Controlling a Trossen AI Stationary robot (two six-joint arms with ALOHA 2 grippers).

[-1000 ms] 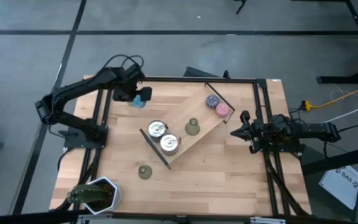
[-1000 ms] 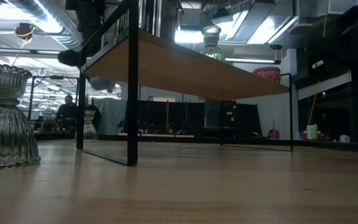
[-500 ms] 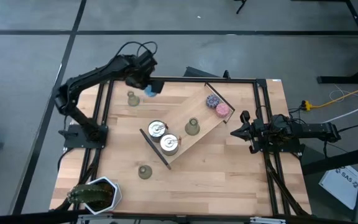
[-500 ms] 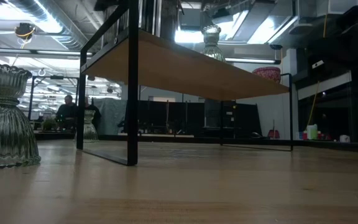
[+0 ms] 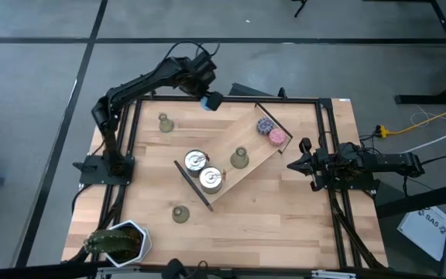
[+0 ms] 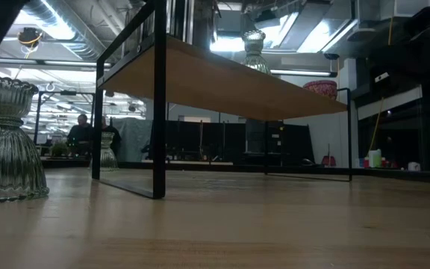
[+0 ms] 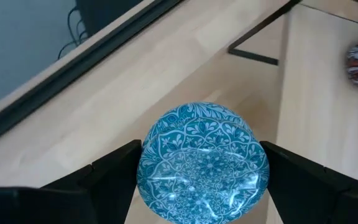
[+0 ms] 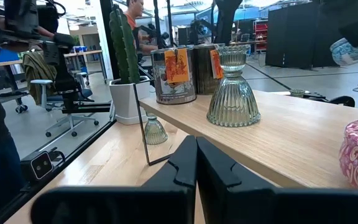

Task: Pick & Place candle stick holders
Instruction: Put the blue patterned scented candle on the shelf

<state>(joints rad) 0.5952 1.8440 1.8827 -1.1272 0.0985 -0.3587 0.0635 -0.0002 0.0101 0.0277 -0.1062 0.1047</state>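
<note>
Three candle stick holders were seen on the scene, each standing upright with its wide round base down and its narrow neck pointing straight up. One holder stood on the raised wooden shelf, just beside the two tins. A second holder stood on the table near its far left corner. A third holder stood on the table near the front edge, not far from the cactus pot.

Two round silver tins sat on the lower end of the shelf, close together. Two patterned pucks, one purple and one pink, lay side by side at the shelf's far end. A third puck, the blue puck, was gripped between the fingers of the left gripper, which was held above the far edge of the table, near the middle. The right gripper was parked at the table's right edge, pointing toward the shelf, with its fingers pressed together on nothing.

The table was of pale wood, bordered by a black metal frame, and the shelf lay diagonally across its middle on thin black legs. Grey floor marked with dark lines surrounded the table. Beyond it an open workshop was visible, with ceiling lights, office chairs and a person far off.
</note>
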